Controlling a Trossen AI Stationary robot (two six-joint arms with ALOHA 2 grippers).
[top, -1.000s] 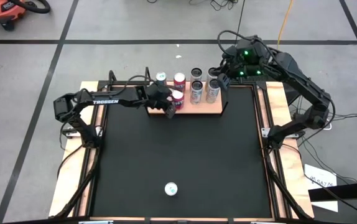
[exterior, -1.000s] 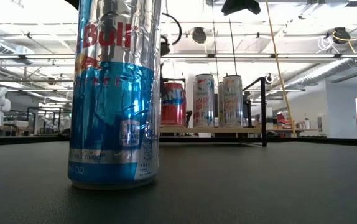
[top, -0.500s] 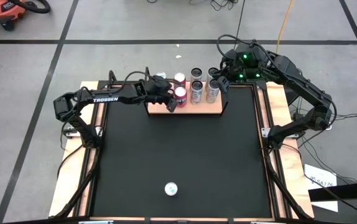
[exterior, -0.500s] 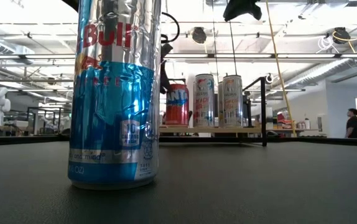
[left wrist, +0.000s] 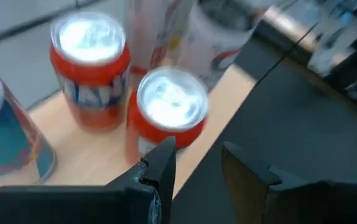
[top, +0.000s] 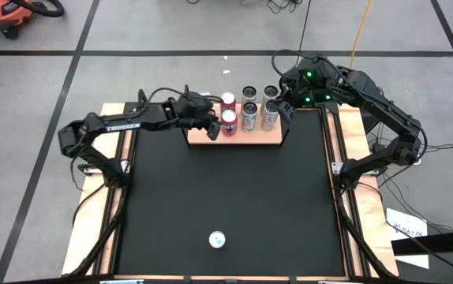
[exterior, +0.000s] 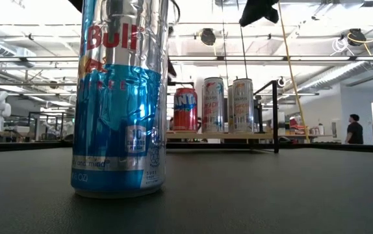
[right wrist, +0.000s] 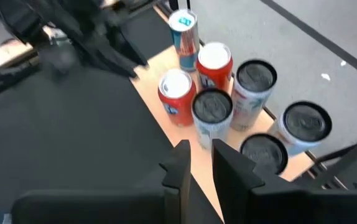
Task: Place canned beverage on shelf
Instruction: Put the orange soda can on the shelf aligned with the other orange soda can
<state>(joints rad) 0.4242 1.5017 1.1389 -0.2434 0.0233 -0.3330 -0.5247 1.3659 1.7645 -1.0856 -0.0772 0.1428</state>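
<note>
the shelf (top: pixel 246 136) is a small flat rectangle of pale, smooth wood with thin black metal brackets at its ends, sitting at the far edge of the matte black mat (top: pixel 226 197) that covers the desk (top: pixel 92 229). on it stand several cylindrical cans. two short red cans with bright round aluminium tops are side by side: the nearer red can (top: pixel 229 120) and a second red can (top: pixel 228 100) behind it. to their right are tall slim white cans (top: pixel 249 115) with dark lids, and at the left end a slim teal can (right wrist: pixel 183 28).

the left end effector (top: pixel 208 131) hovers at the shelf's left part, just beside the nearer red can. in the left wrist view its two dark angular fingers (left wrist: pixel 160 165) stand apart with a gap between them and nothing in it; the red can's shiny top (left wrist: pixel 171 102) lies just beyond the fingertips, not gripped.

the right end effector (top: pixel 283 110) hangs above the shelf's right end, near the tall white cans. in the right wrist view its blocky dark fingers (right wrist: pixel 180 165) are drawn nearly together, a narrow slit between them, holding nothing.

well apart from the shelf, at the near side of the mat, one tall slim can (top: pixel 218 239) stands upright alone; in the low view it looms close, a glossy silver and blue metallic cylinder (exterior: pixel 120 97).
</note>
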